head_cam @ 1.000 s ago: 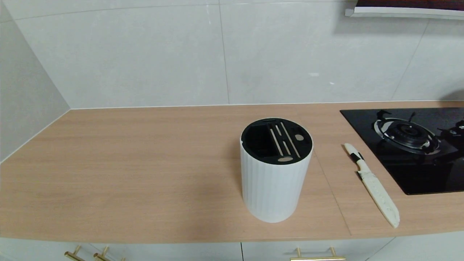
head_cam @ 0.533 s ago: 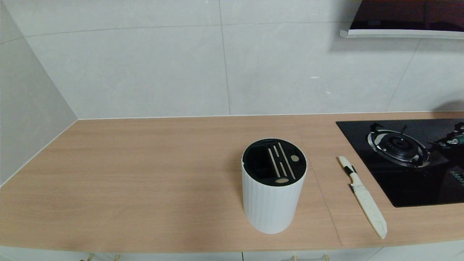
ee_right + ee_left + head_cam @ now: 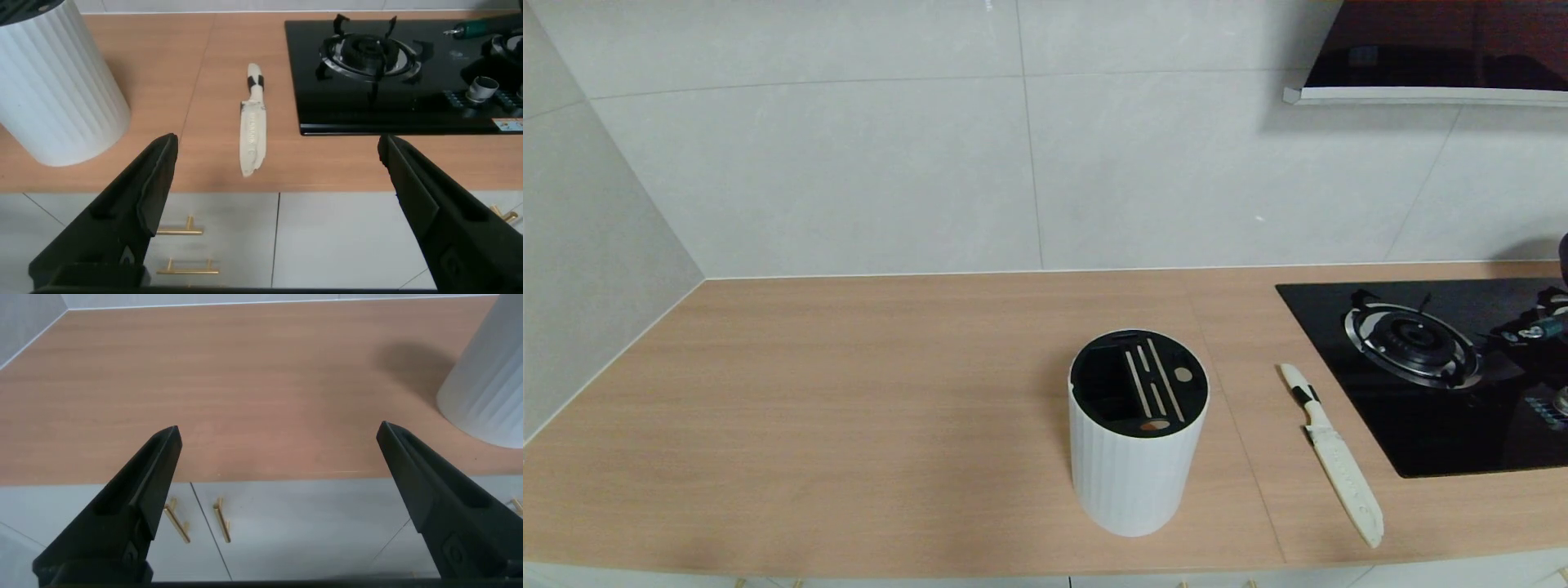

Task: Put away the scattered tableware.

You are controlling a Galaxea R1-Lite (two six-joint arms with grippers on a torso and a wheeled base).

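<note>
**Knife on the counter, both grippers spread wide**

We see the knife (image 3: 1330, 453) lying flat on the wooden countertop (image 3: 849, 425). It sits between the knife holder (image 3: 1137, 441) and the gas hob (image 3: 1421, 384), and touches neither. It is cream-white with a black band on the handle. The handle end points toward the tiled wall (image 3: 849, 163) and the blade tip toward the counter's front edge.

The knife holder is a white ribbed cylinder standing upright to the left of the knife. Its black top has 1 large compartment, several narrow slots and 2 small openings.

Our left gripper (image 3: 278, 434) has its fingers released and set well apart. It hangs off the front edge of the counter, facing the bare stretch left of the holder, with brass cabinet handles (image 3: 196, 521) below. Our right gripper (image 3: 278, 145) is likewise spread wide with nothing between its fingers. It also hangs off the front edge, and the knife lies on the counter in the gap between its 2 fingers, well apart from them.

A range hood (image 3: 1437, 57) hangs on the wall above the hob.
</note>
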